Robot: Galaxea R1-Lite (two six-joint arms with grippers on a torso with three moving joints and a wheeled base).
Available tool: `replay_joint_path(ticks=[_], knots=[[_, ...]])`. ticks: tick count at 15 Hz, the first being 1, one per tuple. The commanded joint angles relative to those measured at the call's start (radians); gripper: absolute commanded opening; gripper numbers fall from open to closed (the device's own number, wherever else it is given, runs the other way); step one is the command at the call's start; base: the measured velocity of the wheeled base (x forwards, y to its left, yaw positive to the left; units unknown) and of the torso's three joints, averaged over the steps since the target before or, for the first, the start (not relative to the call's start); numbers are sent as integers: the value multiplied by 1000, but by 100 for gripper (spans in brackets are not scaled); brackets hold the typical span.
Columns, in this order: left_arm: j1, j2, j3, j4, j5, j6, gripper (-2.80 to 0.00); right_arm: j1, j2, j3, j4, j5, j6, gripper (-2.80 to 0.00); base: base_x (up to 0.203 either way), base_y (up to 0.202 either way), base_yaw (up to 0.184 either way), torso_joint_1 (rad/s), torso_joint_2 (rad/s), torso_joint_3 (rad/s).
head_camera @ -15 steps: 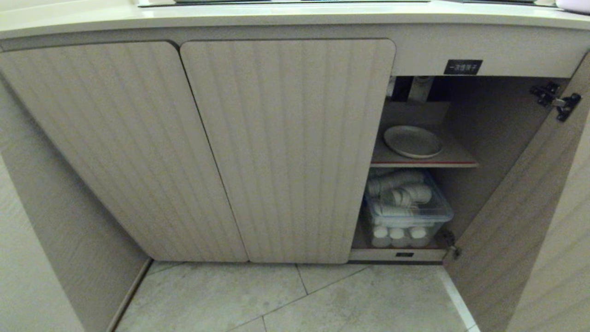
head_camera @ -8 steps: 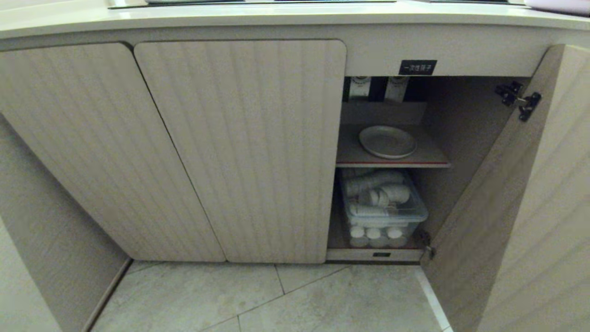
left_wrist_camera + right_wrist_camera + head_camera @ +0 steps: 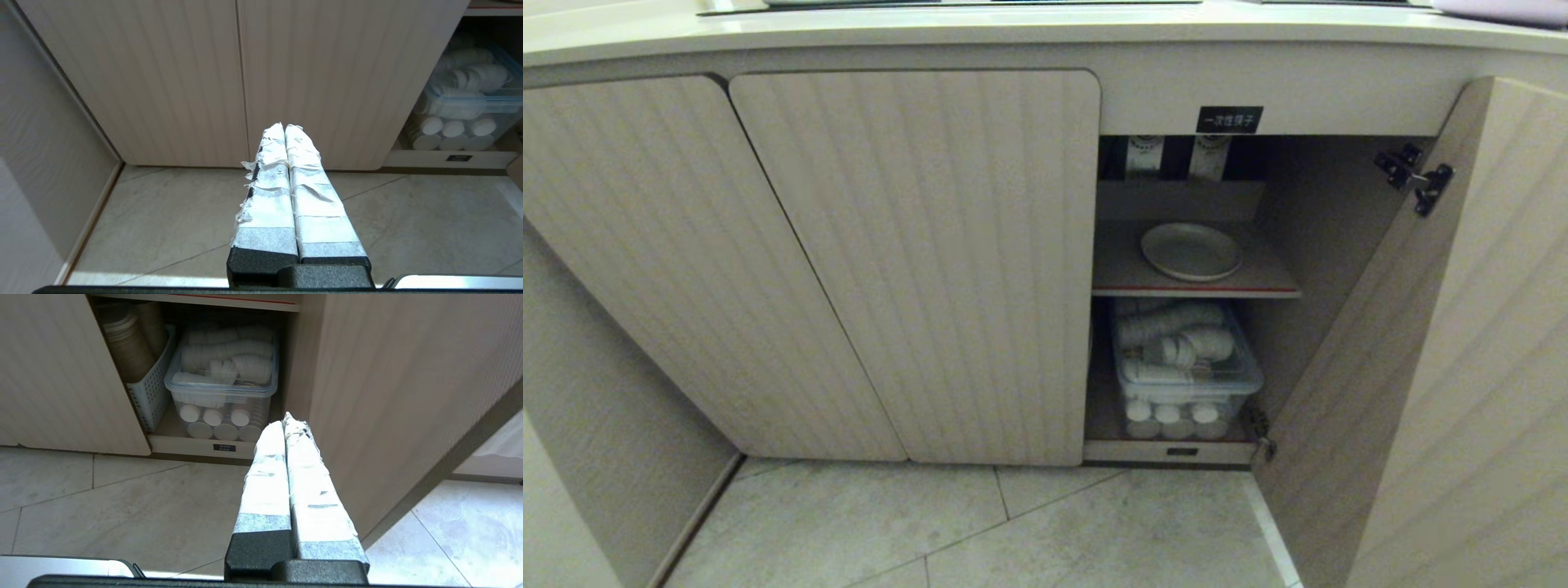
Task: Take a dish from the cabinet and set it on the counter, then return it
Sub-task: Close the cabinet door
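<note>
The off-white dish lies flat on the cabinet's inner shelf, whose front edge is striped red. The cabinet's ribbed beige door stands swung open to the right, under a small black label. The cream counter runs along the top of the head view. Neither arm shows in the head view. My left gripper is shut and empty, low over the floor, facing the closed doors. My right gripper is shut and empty too, pointing toward the bottom of the open compartment beside the open door.
Below the shelf a clear lidded bin holds white cups and lids. A white perforated basket with brown cups stands beside it. Two closed ribbed doors fill the left. The floor is pale tile.
The whole head view has slid leftward: the open compartment and dish now sit nearer the picture's middle, so the camera has moved right. The dish stays on its shelf.
</note>
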Motion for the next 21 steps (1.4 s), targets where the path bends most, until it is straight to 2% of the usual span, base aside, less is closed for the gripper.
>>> replay_joint_path(ticks=[1, 11, 21], knots=[[0, 0, 0, 0, 0, -1, -280, 0, 1, 0, 0, 0, -1, -280, 0, 0, 0, 0, 0, 0], [0, 0, 0, 0, 0, -1, -280, 0, 1, 0, 0, 0, -1, -280, 0, 0, 0, 0, 0, 0], [0, 0, 0, 0, 0, -1, -280, 0, 1, 0, 0, 0, -1, -280, -174, -164, 0, 3, 3, 2]])
